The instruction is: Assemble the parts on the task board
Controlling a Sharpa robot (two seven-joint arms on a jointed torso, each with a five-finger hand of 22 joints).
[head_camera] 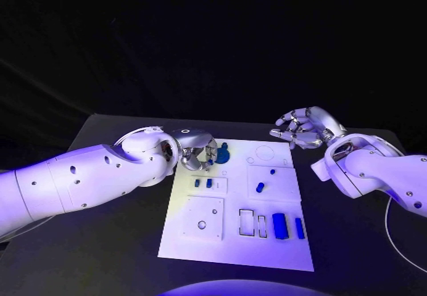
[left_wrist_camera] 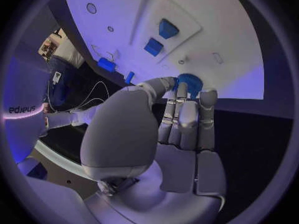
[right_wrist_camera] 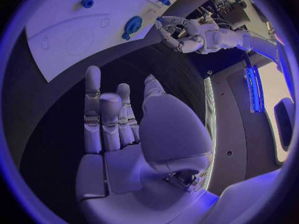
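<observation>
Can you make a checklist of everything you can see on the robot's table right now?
Surface: black table, bare around the board.
Job's things: white task board in the middle; a round blue part at its far edge by the left hand; small blue parts and a blue peg mid-board; two long blue parts near its front right.
Clutter: nothing seen.
Hands: left hand has fingertips at the round blue part; right hand is raised, holding nothing.
Cables: thin cable by the right arm.
Surroundings: dark.
</observation>
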